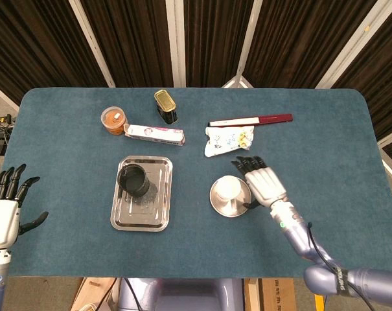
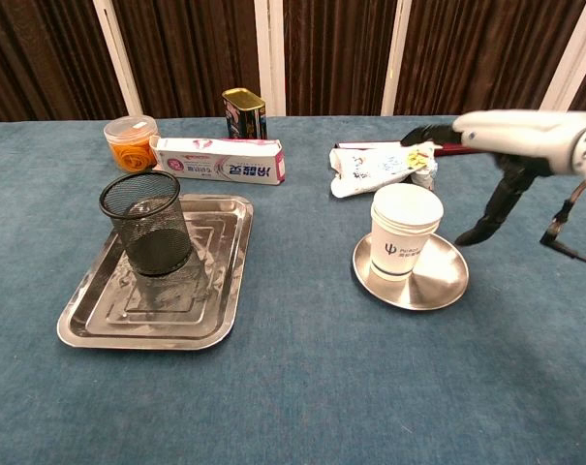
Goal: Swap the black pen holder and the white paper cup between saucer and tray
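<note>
Black mesh pen holder on silver tray, white blue-logoed cup on silver saucer.

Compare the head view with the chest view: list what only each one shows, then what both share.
Only the head view shows the left hand, open at the table's near left edge, and the whole tabletop from above.

Only the chest view shows the pen holder's mesh wall and the logo on the paper cup's side.

Both show the pen holder on the tray, the cup on the saucer, and the right hand open beside the cup, holding nothing.
</note>
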`<state>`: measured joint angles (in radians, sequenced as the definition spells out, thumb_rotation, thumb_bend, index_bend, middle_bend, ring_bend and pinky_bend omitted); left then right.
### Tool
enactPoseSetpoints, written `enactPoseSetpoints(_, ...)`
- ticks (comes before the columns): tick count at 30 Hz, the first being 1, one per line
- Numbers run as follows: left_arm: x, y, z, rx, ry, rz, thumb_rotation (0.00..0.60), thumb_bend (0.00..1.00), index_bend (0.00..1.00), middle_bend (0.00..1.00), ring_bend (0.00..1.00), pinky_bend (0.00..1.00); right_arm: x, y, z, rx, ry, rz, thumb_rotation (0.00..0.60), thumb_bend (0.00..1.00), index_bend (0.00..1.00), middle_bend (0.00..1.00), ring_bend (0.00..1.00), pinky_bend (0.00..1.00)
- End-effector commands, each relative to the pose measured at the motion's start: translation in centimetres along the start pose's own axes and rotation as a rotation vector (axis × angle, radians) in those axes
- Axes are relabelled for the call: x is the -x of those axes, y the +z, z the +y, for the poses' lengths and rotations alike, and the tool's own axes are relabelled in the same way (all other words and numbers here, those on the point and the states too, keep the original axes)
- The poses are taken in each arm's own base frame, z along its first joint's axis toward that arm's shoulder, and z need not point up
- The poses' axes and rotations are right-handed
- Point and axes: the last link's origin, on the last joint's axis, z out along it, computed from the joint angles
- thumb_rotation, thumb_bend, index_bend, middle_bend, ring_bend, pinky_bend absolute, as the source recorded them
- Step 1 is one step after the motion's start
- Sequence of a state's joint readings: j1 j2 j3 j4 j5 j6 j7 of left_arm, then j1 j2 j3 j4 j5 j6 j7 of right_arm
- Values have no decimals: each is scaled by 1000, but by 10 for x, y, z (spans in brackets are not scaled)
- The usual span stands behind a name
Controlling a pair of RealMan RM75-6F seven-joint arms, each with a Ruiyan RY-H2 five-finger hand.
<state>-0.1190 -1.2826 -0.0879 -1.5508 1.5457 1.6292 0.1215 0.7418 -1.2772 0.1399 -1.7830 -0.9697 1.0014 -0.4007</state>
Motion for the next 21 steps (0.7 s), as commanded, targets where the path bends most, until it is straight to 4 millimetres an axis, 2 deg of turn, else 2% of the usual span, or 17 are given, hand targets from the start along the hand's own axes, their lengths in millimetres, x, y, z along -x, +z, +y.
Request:
enactPoseSetpoints(1,0,-1,-3,-16,16,-37,600,114,244,39,0,57,-29,-52,44,142,-47,166,600,0,0,0,0,0)
enactPoseSetpoints(4,1,-2,-4,-28,24,-81,600,115,247,35,0,56,-27,-100,82,242,-86,280,600,0,0,0,0,0)
enactPoseSetpoints(5,1,-3,-3,-33,24,-98,600,115,246,32,0,56,-19,-120,97,278,-104,315,600,0,0,0,0,0)
enactPoseSetpoints(10,2,-14,3,-42,19,-172,600,114,238,22,0,55,29,-181,130,374,-57,333,600,0,0,0,0,0)
enactPoseSetpoints(11,1,-17,4,-37,16,-178,600,114,236,18,0,54,26,-184,136,379,-145,352,600,0,1,0,0,0)
enactPoseSetpoints(13,-1,-19,6,-31,16,-176,600,112,233,10,0,54,27,-185,135,373,-193,393,600,0,1,0,0,0)
enactPoseSetpoints(21,1,-19,7,2,0,-169,600,109,231,3,0,54,29,-189,136,391,-170,371,600,0,1,0,0,0)
